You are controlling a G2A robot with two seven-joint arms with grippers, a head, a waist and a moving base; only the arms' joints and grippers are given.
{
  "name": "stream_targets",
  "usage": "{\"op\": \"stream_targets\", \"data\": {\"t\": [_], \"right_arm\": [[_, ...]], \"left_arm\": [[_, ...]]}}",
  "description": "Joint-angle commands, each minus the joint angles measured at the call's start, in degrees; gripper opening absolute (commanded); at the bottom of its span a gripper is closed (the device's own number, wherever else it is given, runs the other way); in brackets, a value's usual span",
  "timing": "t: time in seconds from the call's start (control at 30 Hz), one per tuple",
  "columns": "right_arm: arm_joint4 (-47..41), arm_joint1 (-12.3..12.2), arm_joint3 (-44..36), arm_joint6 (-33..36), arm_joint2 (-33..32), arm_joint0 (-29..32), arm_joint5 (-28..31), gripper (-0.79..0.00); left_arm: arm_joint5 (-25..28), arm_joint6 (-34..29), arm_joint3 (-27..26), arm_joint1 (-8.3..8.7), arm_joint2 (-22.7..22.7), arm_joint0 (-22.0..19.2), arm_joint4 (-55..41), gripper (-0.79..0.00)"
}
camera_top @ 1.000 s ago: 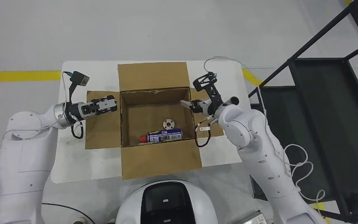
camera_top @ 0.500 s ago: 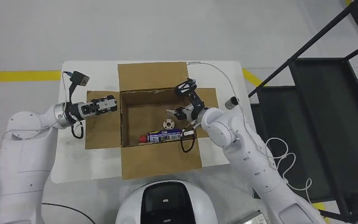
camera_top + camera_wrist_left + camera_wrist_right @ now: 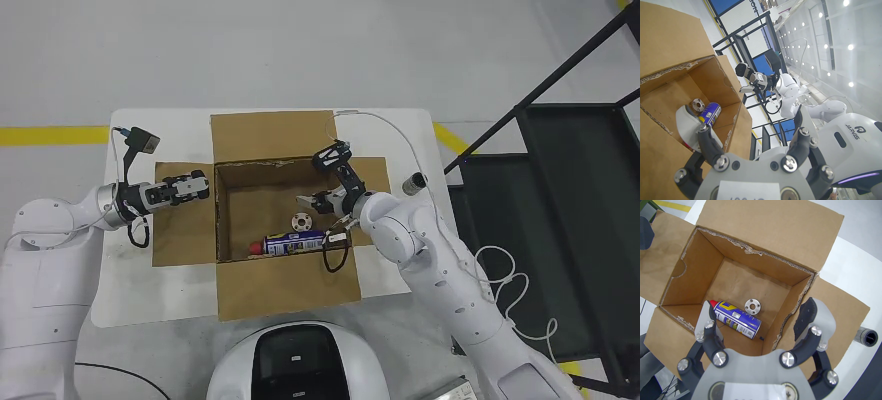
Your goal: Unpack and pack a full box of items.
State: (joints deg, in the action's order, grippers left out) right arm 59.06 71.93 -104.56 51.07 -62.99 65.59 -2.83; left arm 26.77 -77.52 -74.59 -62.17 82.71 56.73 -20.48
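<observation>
An open cardboard box (image 3: 218,215) stands on the white table (image 3: 160,135). On its floor lie a blue spray can (image 3: 296,241) with a red cap, on its side, and a round metal flange (image 3: 301,219) beside it. The wrist views show both items too: can (image 3: 738,319), flange (image 3: 752,306), can (image 3: 710,113), flange (image 3: 697,104). My right gripper (image 3: 322,197) hovers open and empty above the box's right half, seen also as gripper (image 3: 758,303) and from the left wrist as gripper (image 3: 743,79). My left gripper (image 3: 200,184) is open and empty over the left flap, gripper (image 3: 742,111).
All box flaps are folded outward. A short metal cylinder (image 3: 411,182) stands on the table to the right of the box, also cylinder (image 3: 866,335). A dark metal rack (image 3: 540,200) stands past the table's right edge.
My right gripper moved from above the right flap to over the box opening, then held still for the last half second. The left arm has not moved.
</observation>
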Motion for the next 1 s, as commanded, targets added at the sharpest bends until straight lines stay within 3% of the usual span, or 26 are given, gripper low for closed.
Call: {"op": "stream_targets", "data": {"t": [0.0,0.87,0.97], "right_arm": [[0.0,0.0,0.0,0.0,0.0,0.0,0.0,0.000],[0.0,0.0,0.0,0.0,0.0,0.0,0.0,0.000],[-4.1,0.3,0.4,-0.5,-0.8,-0.1,-1.7,0.000]], "left_arm": [[0.0,0.0,0.0,0.00,0.0,0.0,0.0,0.000],[0.0,0.0,0.0,0.00,0.0,0.0,0.0,0.000],[0.0,0.0,0.0,0.00,0.0,0.0,0.0,0.000]]}}
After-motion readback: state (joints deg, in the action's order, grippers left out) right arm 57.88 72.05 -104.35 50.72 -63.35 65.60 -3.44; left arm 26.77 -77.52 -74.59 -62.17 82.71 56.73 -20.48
